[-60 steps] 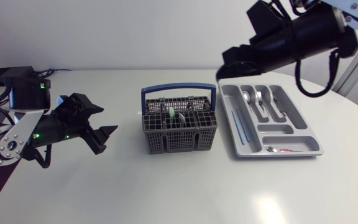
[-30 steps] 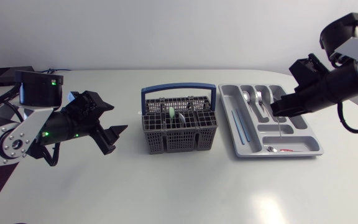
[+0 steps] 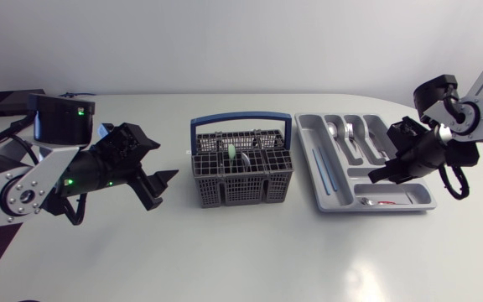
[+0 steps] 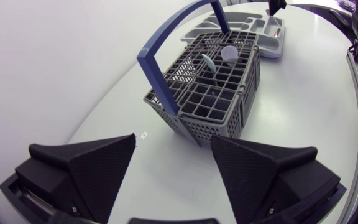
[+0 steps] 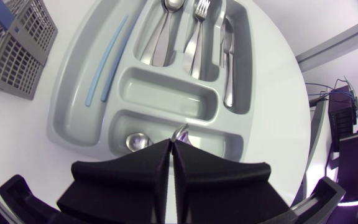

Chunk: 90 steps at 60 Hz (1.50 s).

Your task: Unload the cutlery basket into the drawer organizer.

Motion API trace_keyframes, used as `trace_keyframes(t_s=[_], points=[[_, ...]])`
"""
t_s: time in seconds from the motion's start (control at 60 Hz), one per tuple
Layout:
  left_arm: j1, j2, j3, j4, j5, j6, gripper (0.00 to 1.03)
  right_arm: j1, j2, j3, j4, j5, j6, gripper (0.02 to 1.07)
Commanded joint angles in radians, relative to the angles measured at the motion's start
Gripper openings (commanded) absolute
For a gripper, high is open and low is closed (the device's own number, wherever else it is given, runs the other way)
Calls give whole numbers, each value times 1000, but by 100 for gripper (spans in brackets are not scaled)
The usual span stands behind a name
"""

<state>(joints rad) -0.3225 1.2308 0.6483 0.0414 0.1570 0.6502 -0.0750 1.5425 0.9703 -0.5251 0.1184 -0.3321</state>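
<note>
**Jaws clamp cutlery over organizer (image 5: 222, 142)**

Right gripper (image 5: 173, 144) jaws, pressed nearly together, pinch a silver cutlery piece (image 5: 180, 132) above the compartment where a teaspoon (image 5: 135, 142) lies. Only the right wrist view shows this; the head view hides it. Left gripper (image 4: 173, 138) jaws stand wide, with the basket (image 4: 210, 93), a green piece (image 4: 209, 62) inside, ahead of them and apart on the tabletop (image 4: 104, 74).

In the right wrist view the right gripper (image 5: 174, 144) is pinching a shiny piece (image 5: 181, 132). Its fingers are hiding all but the tip, so I cannot tell what it is. At the right of the head view the gripper is covering part of the drawer organizer (image 3: 376, 207). In the middle, the cutlery basket (image 3: 241, 191) is hiding most of what is standing inside it.
</note>
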Motion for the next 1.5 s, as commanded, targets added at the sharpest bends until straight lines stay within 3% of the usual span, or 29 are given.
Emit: trace_keyframes(t_s=[0.0, 0.233, 0.45, 0.583, 0.65, 0.75, 0.983, 1.15, 1.3, 1.483], points=[[-7, -10, 33, -9, -7, -17, 85, -5, 61, -33, 25, 30, -30, 7], [-10, -11, 36, -15, -14, -18, 85, 69, 139, -93, 168, 132, -38, 8], [-10, -11, 34, -15, -14, -18, 85, 98, 142, -93, 180, 148, -33, 9], [-9, -11, 37, -17, -16, -17, 85, 104, 136, -111, 180, 152, -38, 38], [-6, -10, 40, -18, -16, -15, 85, 106, 108, -125, 181, 152, -47, 58], [-3, 9, 53, -18, -16, -12, 85, 110, 64, -139, 180, 150, -59, 76], [-38, 45, 94, -23, -48, -7, 85, 103, -45, -166, 177, 116, -91, 77], [-62, 50, 122, -37, -50, -6, 87, 118, -203, -191, 162, 4, -139, 78], [-86, 64, 128, -37, -60, -6, 88, 244, -311, -219, 162, -45, -136, 78], [-109, 75, 120, -34, -68, -17, 91, 466, -318, -202, 208, -16, -65, 77]])
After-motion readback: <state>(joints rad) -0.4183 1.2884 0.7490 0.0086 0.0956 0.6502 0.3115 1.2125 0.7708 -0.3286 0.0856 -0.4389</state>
